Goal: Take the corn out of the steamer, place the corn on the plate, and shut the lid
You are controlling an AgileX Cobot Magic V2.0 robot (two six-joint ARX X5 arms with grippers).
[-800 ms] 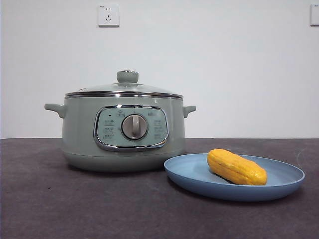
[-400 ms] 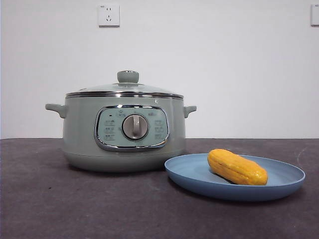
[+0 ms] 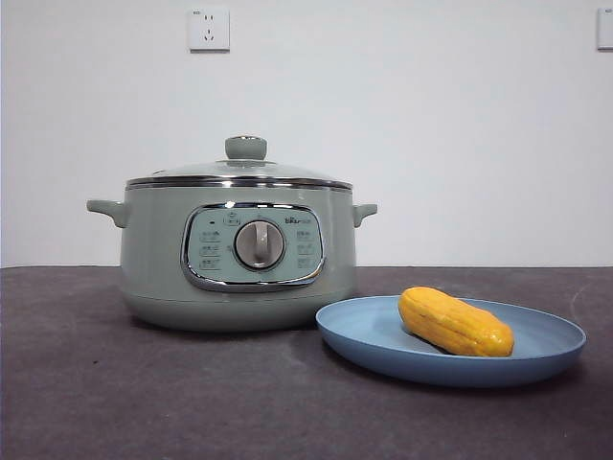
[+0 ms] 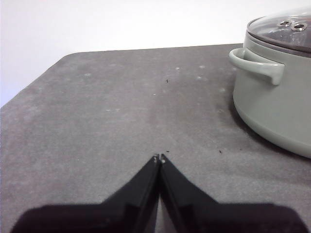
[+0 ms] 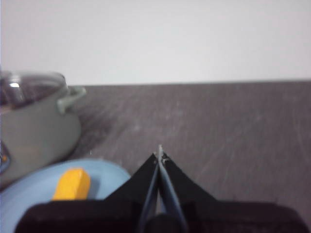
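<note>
The sage-green steamer [image 3: 238,254] stands on the dark table at the left of the front view, with its glass lid [image 3: 239,171] sitting closed on top. The yellow-orange corn [image 3: 454,322] lies on the light-blue plate [image 3: 374,337] to the steamer's right. My left gripper [image 4: 159,158] is shut and empty, low over the table, apart from the steamer [image 4: 274,92]. My right gripper [image 5: 159,156] is shut and empty, beside the plate [image 5: 29,194] with the corn [image 5: 71,184]. Neither gripper shows in the front view.
A white wall stands behind the table, with a socket [image 3: 209,29] high on it. The table's far edge and left corner show in the left wrist view.
</note>
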